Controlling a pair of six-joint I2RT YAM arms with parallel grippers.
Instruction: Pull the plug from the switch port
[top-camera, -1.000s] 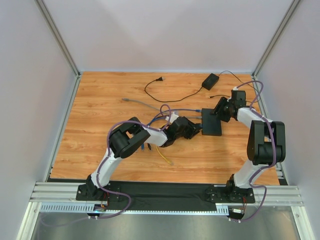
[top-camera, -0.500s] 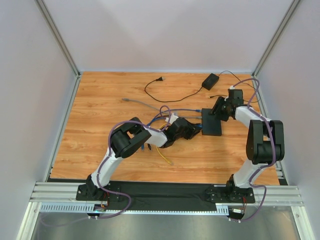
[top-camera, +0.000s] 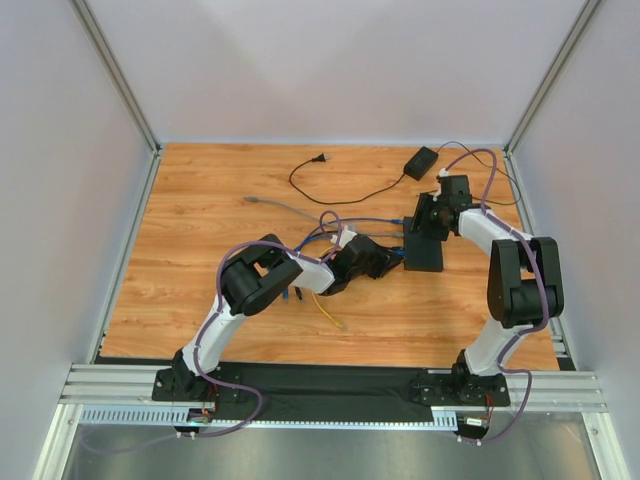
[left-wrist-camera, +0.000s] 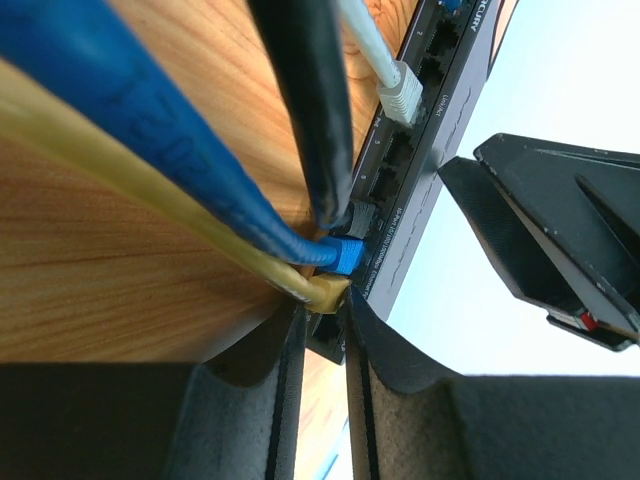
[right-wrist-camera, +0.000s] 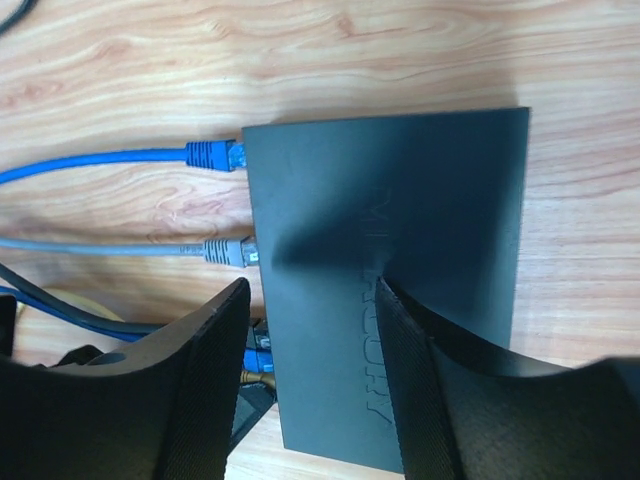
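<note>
The switch (top-camera: 423, 250) is a flat black box lying right of the table's middle, with its ports along the left edge. In the left wrist view the switch (left-wrist-camera: 420, 150) holds a grey plug (left-wrist-camera: 400, 100), a blue plug (left-wrist-camera: 345, 255) and a yellow plug (left-wrist-camera: 325, 293). My left gripper (left-wrist-camera: 322, 312) sits at the port edge, nearly closed, with the yellow plug between its tips. My right gripper (right-wrist-camera: 312, 290) is open above the switch (right-wrist-camera: 400, 230): one finger is over the top face, the other over the port edge. It shows in the top view (top-camera: 428, 218) too.
A black power adapter (top-camera: 421, 160) with a thin cord and wall plug (top-camera: 320, 158) lies at the back. A loose grey cable (top-camera: 270, 203) and a yellow cable (top-camera: 328, 310) cross the wood. Blue cables run under my left arm. Grey walls enclose three sides.
My right gripper has moved left and now hangs over the switch's far end. The left arm and the switch have not moved.
</note>
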